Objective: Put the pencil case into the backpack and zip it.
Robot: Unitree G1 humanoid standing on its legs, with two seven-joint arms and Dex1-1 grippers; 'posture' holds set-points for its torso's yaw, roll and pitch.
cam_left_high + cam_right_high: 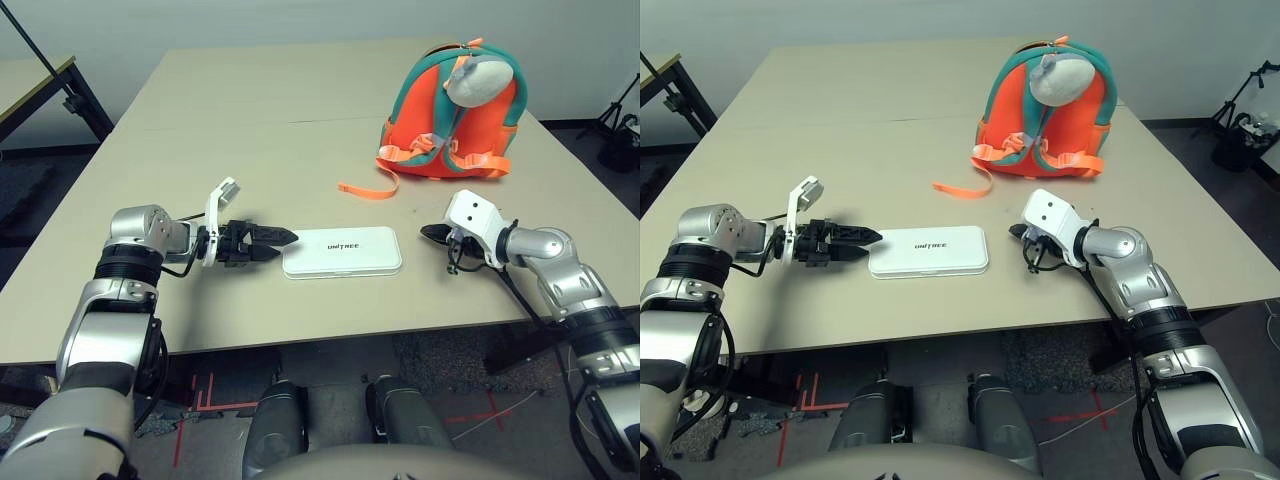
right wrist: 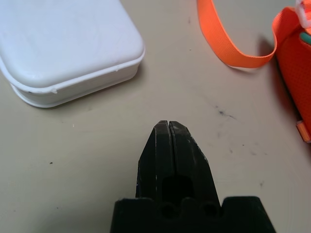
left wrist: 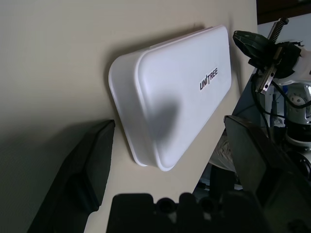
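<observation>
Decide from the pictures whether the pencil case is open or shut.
Shut: the white pencil case lies flat with its lid down level all round.

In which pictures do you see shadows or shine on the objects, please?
Left wrist view: soft dark shadow on the lid of the pencil case, more beside it on the table. Right wrist view: pale sheen on the lid, faint shadow beneath the orange strap.

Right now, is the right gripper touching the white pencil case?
Apart. The right wrist view shows bare table between the shut right gripper and the near end of the white pencil case.
</observation>
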